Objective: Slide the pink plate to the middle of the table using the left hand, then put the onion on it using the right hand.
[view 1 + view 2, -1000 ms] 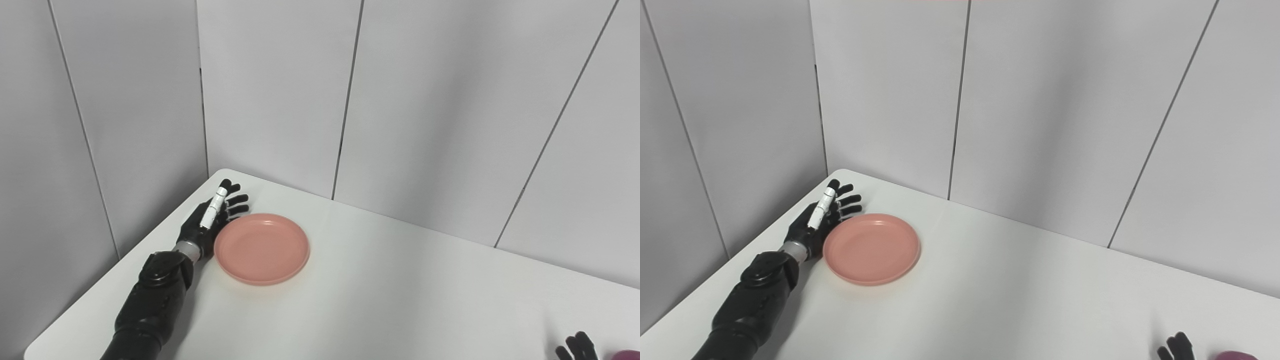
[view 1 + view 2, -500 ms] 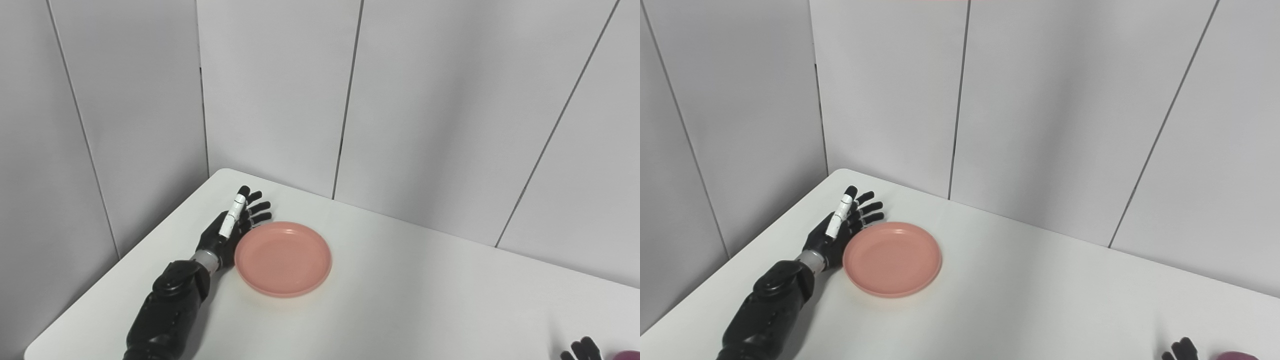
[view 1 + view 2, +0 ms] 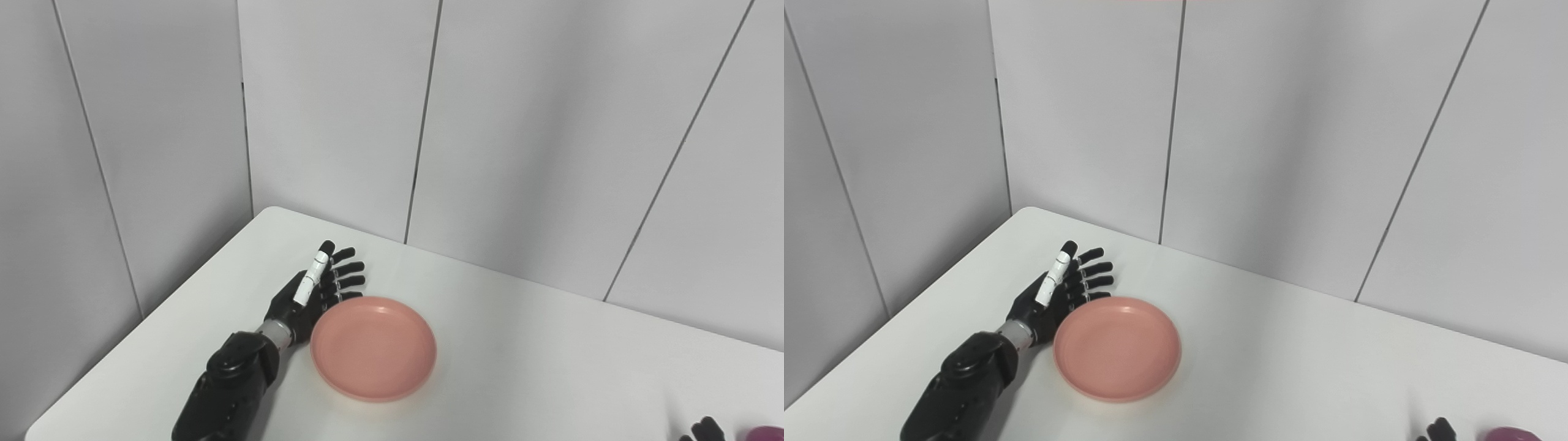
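The left hand (image 3: 1059, 294), fingers spread, rests edge-on against the pink plate (image 3: 1118, 348) on the white bench (image 3: 1304, 361). Only fingertips of the right hand (image 3: 1436, 430) show, beside the purple onion (image 3: 1510, 435).

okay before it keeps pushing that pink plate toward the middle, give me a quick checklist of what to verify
1. Left hand flat against the pink plate rim, fingers apart: ok.
2. Plate lying flat on the table: ok.
3. Path toward the middle free of objects: ok.
4. Plate at the middle: not ok, left of centre.
5. Right hand ready: cannot tell, only fingertips show.
6. Onion within reach at the bottom edge: cannot tell, barely visible.
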`<state>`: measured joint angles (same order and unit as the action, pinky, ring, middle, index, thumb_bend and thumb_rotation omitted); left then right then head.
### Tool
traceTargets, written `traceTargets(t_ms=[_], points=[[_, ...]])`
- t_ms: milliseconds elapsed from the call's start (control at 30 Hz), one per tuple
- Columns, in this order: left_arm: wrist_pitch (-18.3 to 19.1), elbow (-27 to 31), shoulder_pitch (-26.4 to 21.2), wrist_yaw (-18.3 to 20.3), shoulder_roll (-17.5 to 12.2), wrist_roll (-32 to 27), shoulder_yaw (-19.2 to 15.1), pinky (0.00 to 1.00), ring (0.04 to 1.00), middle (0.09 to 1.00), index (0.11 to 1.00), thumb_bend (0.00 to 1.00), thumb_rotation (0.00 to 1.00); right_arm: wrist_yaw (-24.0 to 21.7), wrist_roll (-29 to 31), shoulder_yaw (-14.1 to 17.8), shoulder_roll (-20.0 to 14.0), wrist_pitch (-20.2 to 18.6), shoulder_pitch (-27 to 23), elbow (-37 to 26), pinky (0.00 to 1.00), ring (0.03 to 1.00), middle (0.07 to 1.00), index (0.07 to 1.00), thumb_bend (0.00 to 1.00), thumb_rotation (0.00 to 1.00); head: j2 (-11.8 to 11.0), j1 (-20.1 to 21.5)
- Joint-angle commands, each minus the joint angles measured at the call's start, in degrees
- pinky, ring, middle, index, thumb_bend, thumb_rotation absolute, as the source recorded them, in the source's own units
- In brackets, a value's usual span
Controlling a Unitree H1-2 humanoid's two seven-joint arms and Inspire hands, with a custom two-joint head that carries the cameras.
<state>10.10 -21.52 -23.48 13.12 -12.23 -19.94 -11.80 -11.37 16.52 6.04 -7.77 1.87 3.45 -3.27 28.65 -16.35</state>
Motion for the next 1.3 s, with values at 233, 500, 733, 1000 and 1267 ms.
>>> traceTargets(t_ms=[233,500,733,1000,1267], points=[[3.7,7.2,-2.0,-2.3,6.1,0.0,2.7,0.74,0.797,0.821,0.852,0.86,0.92,1.1,0.2,-1.5,2.4,-2.8,5.0,2.0,1.0,1.0,1.0,0.977,1.0,1.0,1.1,1.8],[4.4,6.7,-1.0,-3.0,10.5,1.0,5.7,0.75,0.808,0.827,0.871,0.86,0.9,1.8,0.1,-1.4,2.6,-3.8,4.4,1.1,1.0,1.0,1.0,0.985,0.99,1.0,2.2,3.4],[4.7,7.4,1.0,-3.3,12.8,1.6,7.5,0.74,0.801,0.821,0.851,0.86,0.89,2.9,-0.6,-2.0,2.9,-5.2,4.5,-1.2,1.0,1.0,1.0,0.99,0.97,1.0,3.8,5.4],[6.1,9.1,2.7,-3.4,14.3,2.0,9.2,0.72,0.785,0.812,0.84,0.86,0.88,4.2,-2.1,-2.9,4.2,-5.5,4.7,-2.7,0.99,0.992,0.993,0.975,0.96,1.0,5.4,8.4],[7.2,10.0,3.5,-3.0,14.0,1.8,10.7,0.72,0.79,0.819,0.854,0.86,0.89,5.0,-2.8,-3.7,5.3,-5.1,4.5,-3.2,0.98,0.986,0.988,0.962,0.93,1.0,6.2,10.9]])
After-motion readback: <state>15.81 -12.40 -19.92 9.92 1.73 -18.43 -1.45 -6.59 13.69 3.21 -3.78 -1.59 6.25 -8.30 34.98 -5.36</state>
